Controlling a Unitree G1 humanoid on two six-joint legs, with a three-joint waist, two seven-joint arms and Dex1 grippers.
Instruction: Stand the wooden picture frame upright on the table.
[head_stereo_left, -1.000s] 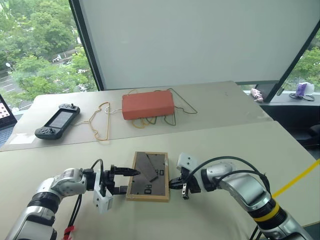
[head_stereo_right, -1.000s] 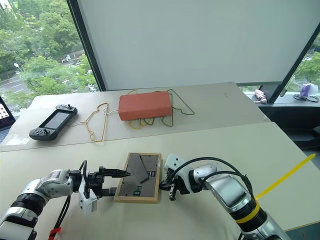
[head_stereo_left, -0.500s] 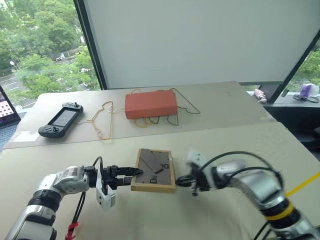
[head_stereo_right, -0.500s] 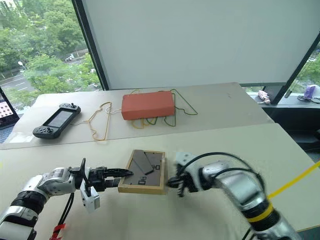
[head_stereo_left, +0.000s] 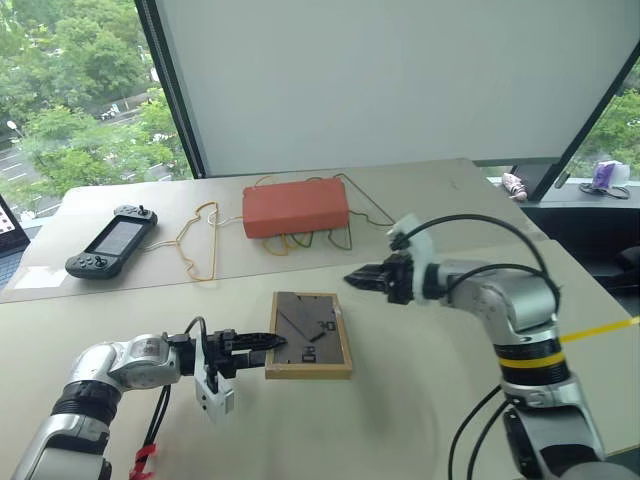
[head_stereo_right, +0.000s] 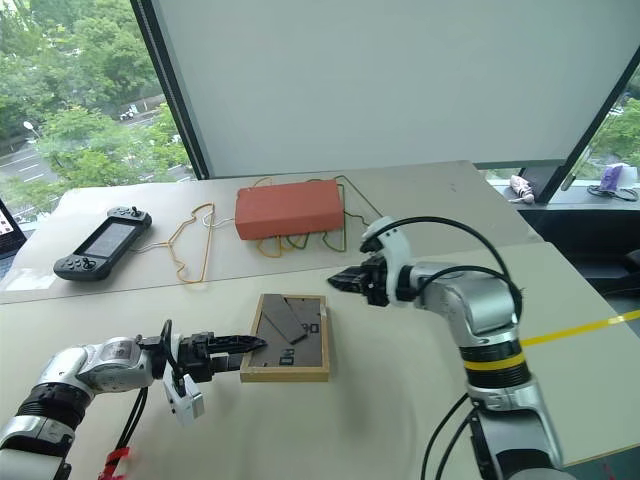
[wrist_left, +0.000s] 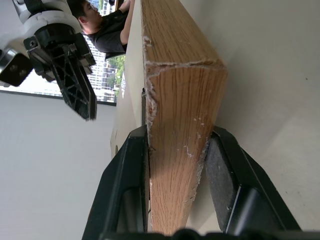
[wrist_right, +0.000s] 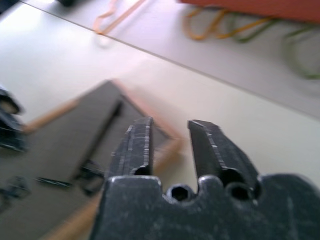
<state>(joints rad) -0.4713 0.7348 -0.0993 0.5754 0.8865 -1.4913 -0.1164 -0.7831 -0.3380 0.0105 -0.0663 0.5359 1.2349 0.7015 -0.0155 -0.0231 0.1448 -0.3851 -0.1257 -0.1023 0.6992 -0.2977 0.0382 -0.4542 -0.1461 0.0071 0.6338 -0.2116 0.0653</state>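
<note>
In the left eye view, the wooden picture frame (head_stereo_left: 309, 335) is held level slightly above the surface (head_stereo_left: 420, 420), its dark back facing up, near the robot and well apart from the orange-red box (head_stereo_left: 296, 208) further away. The left claw (head_stereo_left: 268, 346) pinches the frame's near left edge, while the right claw (head_stereo_left: 354, 277) hangs in the air beyond the frame and touches nothing. The right eye view gives the same layout. In the left wrist view, the two fingers (wrist_left: 131, 170) press on both faces of the light wood edge, so the grip looks firm. In the right wrist view, the right claw's fingers (wrist_right: 139, 145) are a little spread and hold nothing, above the frame's far corner. The step in hand seems to be preparing to stand the frame up. The next move probably calls for raising the frame on its edge and opening the stand on its back.
</note>
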